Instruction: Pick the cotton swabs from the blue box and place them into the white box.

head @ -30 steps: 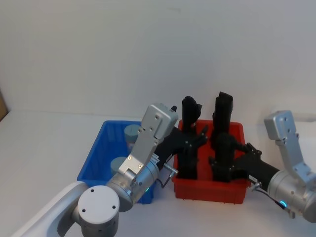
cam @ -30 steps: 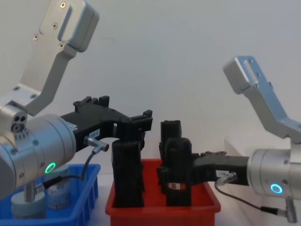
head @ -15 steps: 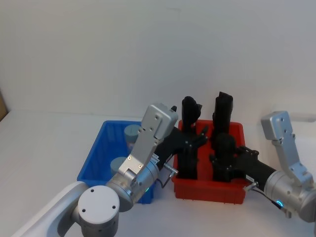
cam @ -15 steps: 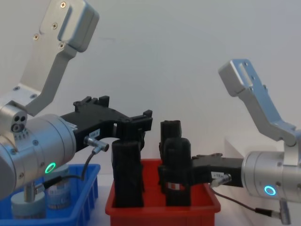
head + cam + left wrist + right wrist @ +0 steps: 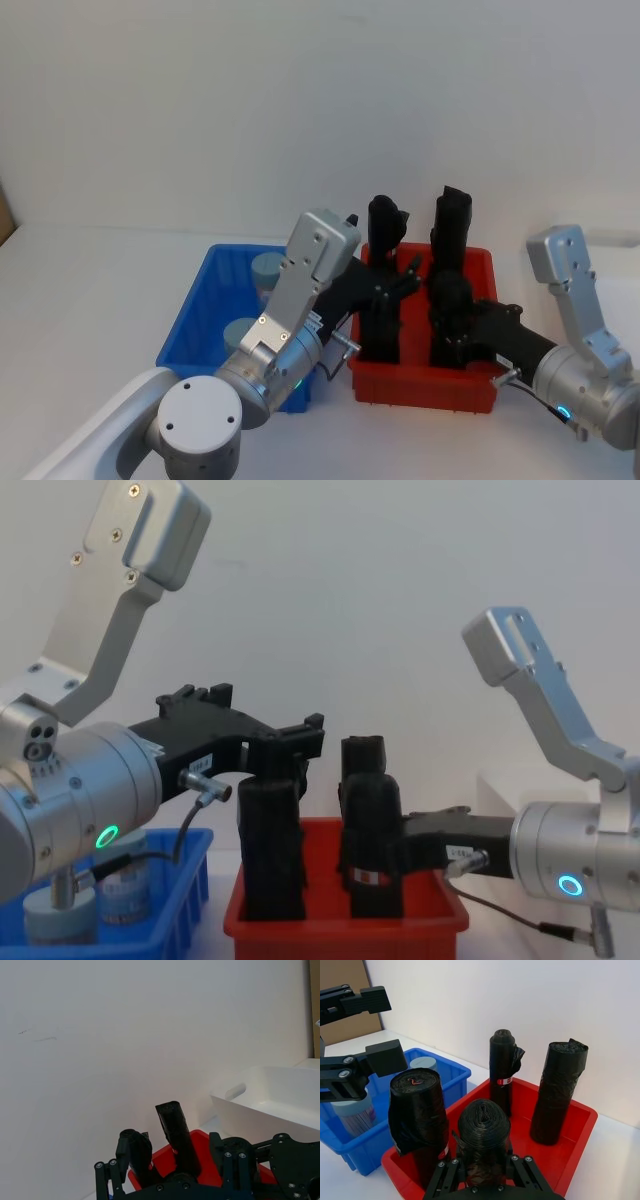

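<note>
Silver arms (image 5: 95, 670), screwed brackets (image 5: 140, 530), grey cables (image 5: 186, 830), green ring light (image 5: 106, 835); left hand (image 5: 300, 742) black.

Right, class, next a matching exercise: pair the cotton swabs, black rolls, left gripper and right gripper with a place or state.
1 cotton swabs
2 black rolls
3 left gripper
4 right gripper

A standing upright in the red bin
B open, held high
C reaching low into the red bin
D inside the blue box

Pairs: 1-D, 2-A, 3-B, 4-C

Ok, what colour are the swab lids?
Swab lids are dusty grey-blue; head view shows them best.
</note>
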